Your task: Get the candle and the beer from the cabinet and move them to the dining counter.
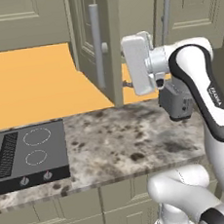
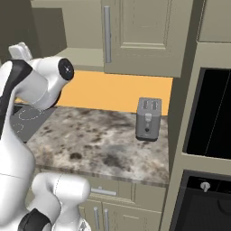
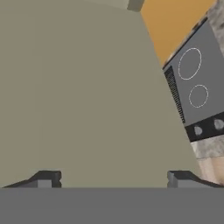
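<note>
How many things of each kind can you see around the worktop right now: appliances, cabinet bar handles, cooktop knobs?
Toasters: 1, toaster on the granite worktop
Cooktops: 1, black cooktop
Cabinet bar handles: 5, two upper and three lower
Cooktop knobs: 2, and
Total: 9

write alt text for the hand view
A beige cabinet panel sits close in front of the open gripper, its dark fingertips spread wide. To the right are a black cooktop and orange wall.
</note>
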